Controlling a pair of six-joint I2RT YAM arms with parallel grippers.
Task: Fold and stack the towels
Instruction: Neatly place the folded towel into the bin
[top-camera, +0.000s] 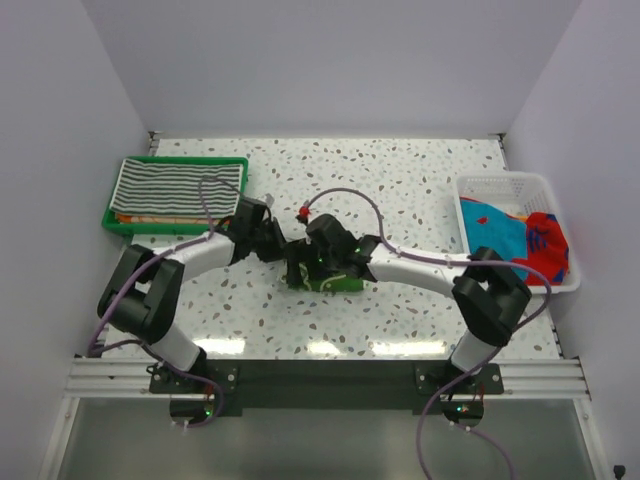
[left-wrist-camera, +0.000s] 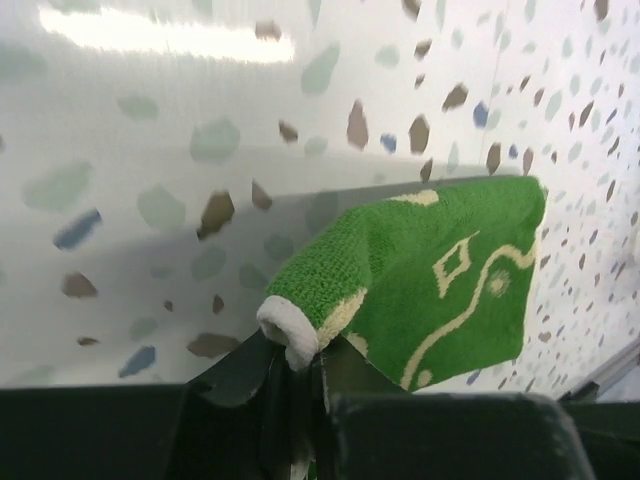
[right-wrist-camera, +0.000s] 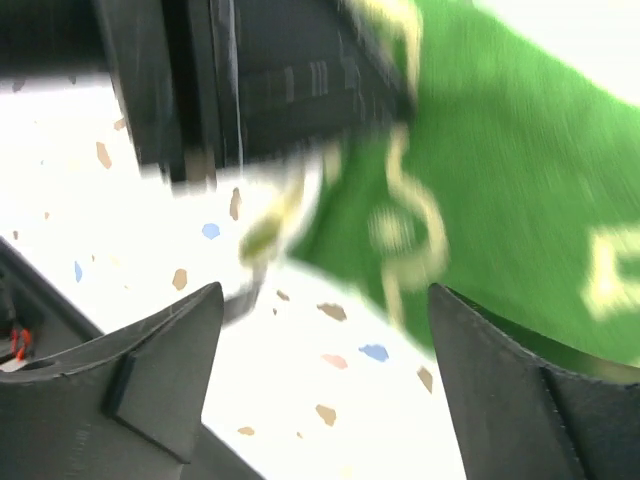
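In the top view both arms meet at mid-frame and cover most of the green towel (top-camera: 322, 280). Only a dark green strip of it shows beneath them on the table (top-camera: 400, 180).

The left gripper (left-wrist-camera: 300, 372) is pinched narrow on the towel's white-hemmed corner, at the bottom centre of its wrist view. The frame edge cuts its fingers off there. The rest of the towel stretches to the right, doubled over, and we cannot tell whether it touches the table.

The right gripper (right-wrist-camera: 325, 298) stands wide with nothing between its fingers. Its view is blurred: the towel is a green smear at upper right, and we cannot make out the dark shape across the upper left.

At the upper left of the top view a striped towel (top-camera: 180, 183) lies uppermost in the tray (top-camera: 115, 225). An orange layer (top-camera: 150, 218) peeks out under it, and what lies deeper is hidden. At the right, the basket (top-camera: 500, 182) holds crumpled red and blue cloths (top-camera: 545, 240), too bunched to count.
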